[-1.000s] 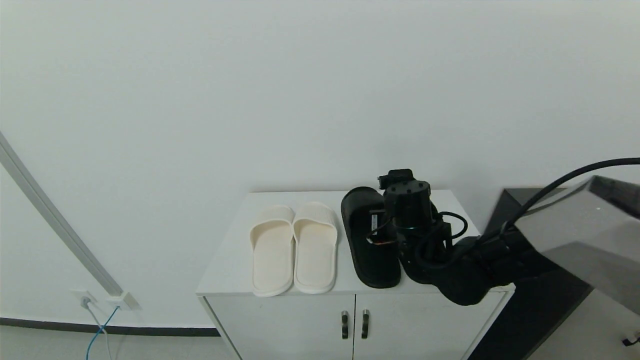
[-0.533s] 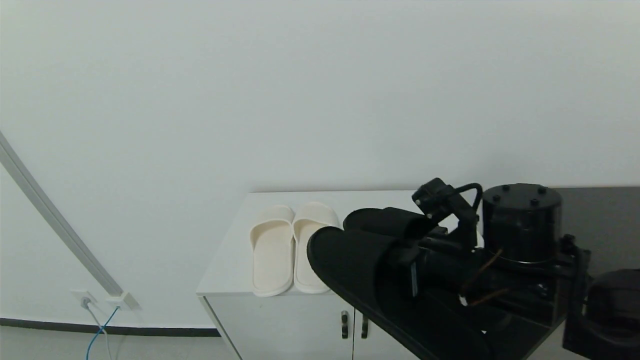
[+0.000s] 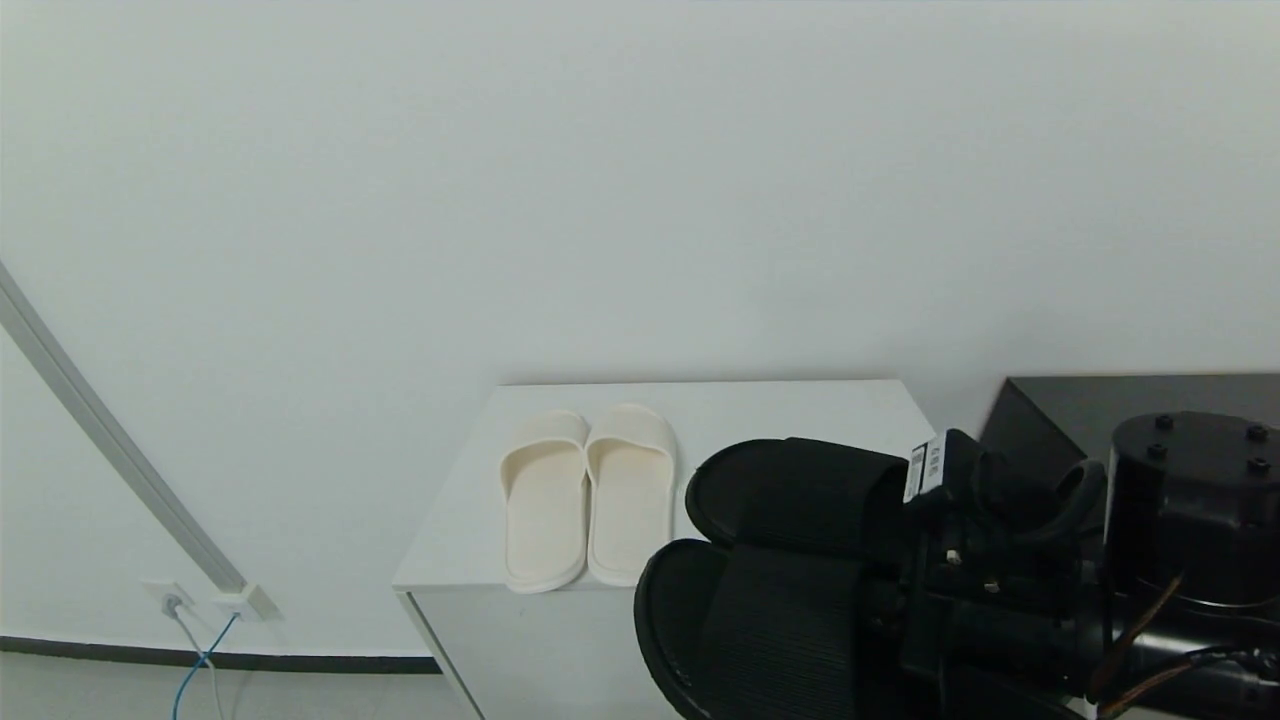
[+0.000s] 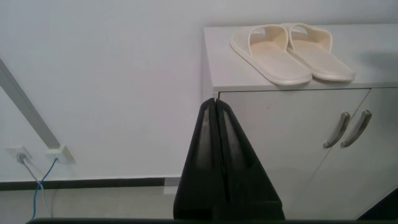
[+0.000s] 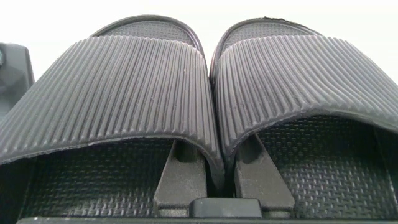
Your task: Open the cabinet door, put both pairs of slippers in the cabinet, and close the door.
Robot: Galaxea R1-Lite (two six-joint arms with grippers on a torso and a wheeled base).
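A pair of black slippers hangs in the air in front of the white cabinet, off its top. My right gripper is shut on the pair. In the right wrist view its fingers reach under the ribbed straps and pinch the two inner sides of the black slippers together. A cream pair of slippers lies side by side on the cabinet top. My left gripper is held back from the cabinet, shut on nothing. Both cabinet doors are shut, with their handles side by side.
Wall sockets with a blue cable sit low on the wall left of the cabinet. A slanted cable duct runs up from them. A dark surface stands right of the cabinet. A plain white wall is behind.
My right gripper has lifted the black slippers off the cabinet top and brought them toward the camera, then lower and to the right. The cream slippers have not moved.
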